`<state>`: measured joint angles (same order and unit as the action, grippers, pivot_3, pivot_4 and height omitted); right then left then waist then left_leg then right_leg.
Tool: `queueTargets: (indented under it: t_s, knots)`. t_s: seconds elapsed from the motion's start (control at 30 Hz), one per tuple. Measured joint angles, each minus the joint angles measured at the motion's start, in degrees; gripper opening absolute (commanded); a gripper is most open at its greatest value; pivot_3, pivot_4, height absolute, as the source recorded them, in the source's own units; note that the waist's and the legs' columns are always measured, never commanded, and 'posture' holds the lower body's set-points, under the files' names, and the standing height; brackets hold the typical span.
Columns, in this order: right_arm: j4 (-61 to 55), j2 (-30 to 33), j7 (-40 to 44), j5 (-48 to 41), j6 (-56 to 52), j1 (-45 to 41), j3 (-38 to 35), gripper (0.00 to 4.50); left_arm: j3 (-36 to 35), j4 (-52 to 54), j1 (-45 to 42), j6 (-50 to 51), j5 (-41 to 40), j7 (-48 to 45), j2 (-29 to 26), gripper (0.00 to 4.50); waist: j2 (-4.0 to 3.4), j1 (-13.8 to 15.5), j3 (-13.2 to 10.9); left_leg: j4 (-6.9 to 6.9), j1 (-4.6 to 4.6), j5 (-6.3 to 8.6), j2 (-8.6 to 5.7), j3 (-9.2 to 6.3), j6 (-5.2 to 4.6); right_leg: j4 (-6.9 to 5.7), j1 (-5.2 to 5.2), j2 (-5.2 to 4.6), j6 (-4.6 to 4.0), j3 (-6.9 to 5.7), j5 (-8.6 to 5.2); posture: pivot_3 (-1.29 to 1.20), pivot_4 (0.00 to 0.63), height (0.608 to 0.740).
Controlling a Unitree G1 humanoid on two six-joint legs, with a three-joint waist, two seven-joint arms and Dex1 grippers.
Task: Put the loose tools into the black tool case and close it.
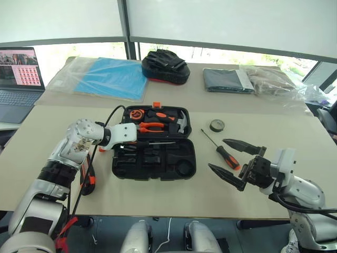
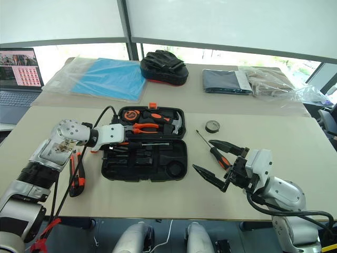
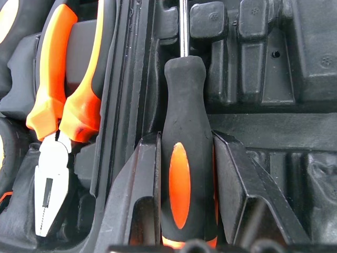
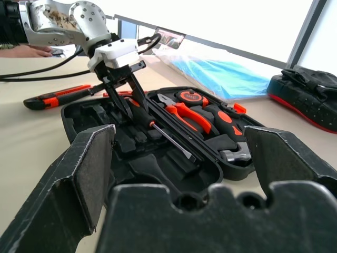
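Light: plain daylight, coming in through the windows (image 1: 221, 26) at 12 o'clock, bright and even.
Glare: panes pretty much blown out white.
Shadows: soft and short on the table (image 1: 158, 197), nothing harsh.
Dark spots: the black tool case (image 1: 153, 158) swallows its own detail.
Focus: left wrist view sharp; right gripper (image 4: 184, 184) up close looks soft.

Open tool case (image 1: 154, 152) at table centre. Left of it, a utility knife (image 1: 87, 179) and cable crowd the approach. Right of it, a screwdriver (image 1: 223, 152) and tape roll (image 1: 217, 125) interrupt otherwise bare tabletop. Behind it, a bag (image 1: 165, 67) stands well apart.
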<state>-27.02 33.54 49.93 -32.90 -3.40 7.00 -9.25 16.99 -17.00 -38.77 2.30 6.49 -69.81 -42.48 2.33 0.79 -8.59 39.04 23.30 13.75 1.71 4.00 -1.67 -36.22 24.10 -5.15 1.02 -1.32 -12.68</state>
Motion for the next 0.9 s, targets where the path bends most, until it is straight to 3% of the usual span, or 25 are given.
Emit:
queueTargets:
  t_s: [0.13, 0.33, 0.43, 0.67, 0.9]
  knots:
    - [-0.5, -0.1, -0.1, 0.0, -0.5, 0.2, 0.2, 4.50, -0.7, 0.3, 0.2, -2.0, -2.2, -0.3, 2.3, 3.40, -0.10, 0.6, 0.1, 0.10, 0.06, 0.00, -0.03, 0.00, -0.01, 0.01, 0.00, -0.03, 0.06, 0.01, 0.03, 0.00, 0.150, 0.740]
    - [-1.7, -0.1, -0.1, 0.0, -1.4, 1.2, 0.4, 4.50, -7.1, 0.3, 0.7, -5.6, -9.0, 0.6, 3.9, 3.40, -0.10, 0.3, 0.1, 0.11, 0.10, 0.02, -0.01, 0.00, -0.04, 0.02, 0.04, -0.01, 0.06, 0.03, 0.04, 0.00, 0.150, 0.740]
    - [-1.7, -0.2, -0.2, 0.0, -1.6, 1.6, 0.4, 4.50, -9.4, -0.5, 1.2, -5.5, -11.4, 1.3, 4.6, 2.72, -0.10, 0.1, 0.1, 0.11, 0.06, 0.02, -0.01, 0.00, -0.04, 0.01, 0.01, -0.01, 0.06, 0.03, 0.04, 0.00, 0.150, 0.740]
    - [-1.8, -1.4, -1.0, 0.0, -1.7, 2.4, 0.4, 4.50, -10.6, -5.3, 3.2, -2.2, -13.7, 3.5, 9.4, 0.18, -0.09, 0.0, 0.1, 0.12, 0.08, 0.02, -0.02, 0.01, -0.04, 0.02, 0.01, -0.01, 0.08, 0.04, 0.05, 0.00, 0.150, 0.740]
    - [-1.8, -1.4, -1.6, 0.0, -1.7, 2.4, 0.4, 4.50, -8.7, -6.9, 4.7, -3.9, -12.8, 3.9, 10.7, 0.08, -0.10, 0.0, 0.1, 0.11, 0.01, 0.02, -0.02, 0.01, -0.04, 0.02, -0.04, -0.01, 0.07, 0.05, 0.05, 0.00, 0.150, 0.740]
